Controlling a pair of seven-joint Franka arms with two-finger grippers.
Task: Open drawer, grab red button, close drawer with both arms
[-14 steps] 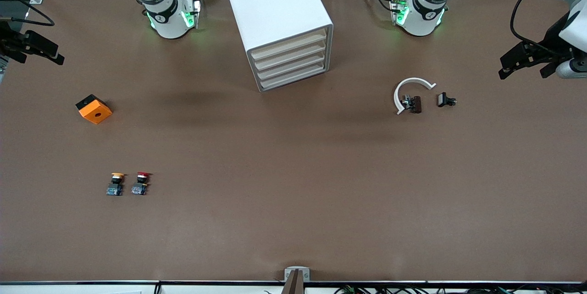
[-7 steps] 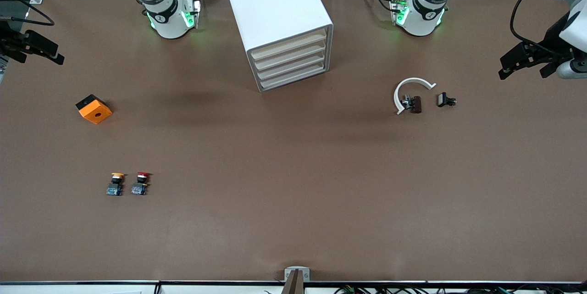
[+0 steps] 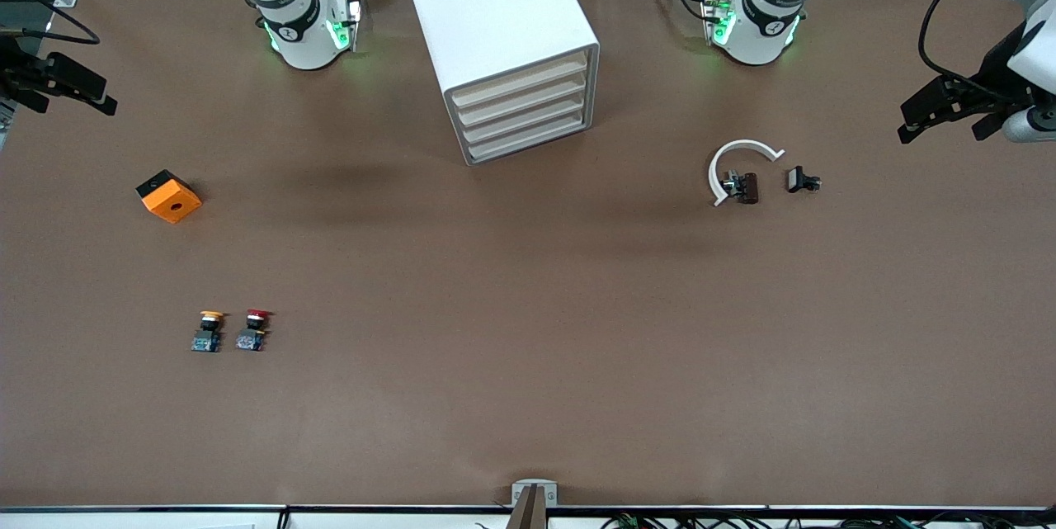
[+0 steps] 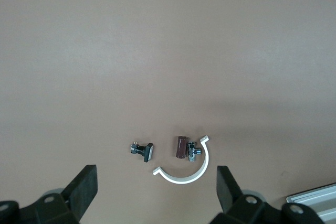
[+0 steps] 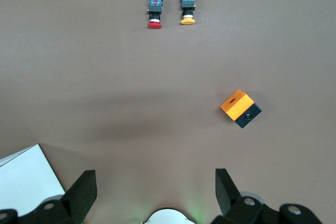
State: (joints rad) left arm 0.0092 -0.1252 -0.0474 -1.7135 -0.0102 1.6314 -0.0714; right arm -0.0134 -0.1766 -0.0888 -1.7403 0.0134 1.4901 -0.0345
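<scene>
Brown table [image 3: 528, 306] — button [image 3: 252, 329] beside its yellow-capped twin [image 3: 207, 331], drawer [image 3: 518, 104] closed, both end effectors spread.

I can't read any words or numbers on anything here. Each arm's base [image 3: 301, 25] has a small mark on its black band, too tiny to make out.

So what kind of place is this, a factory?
More likely a robotics lab bench: two arms bolted to a brown table, a small white cabinet, and loose test parts like the red button.
</scene>
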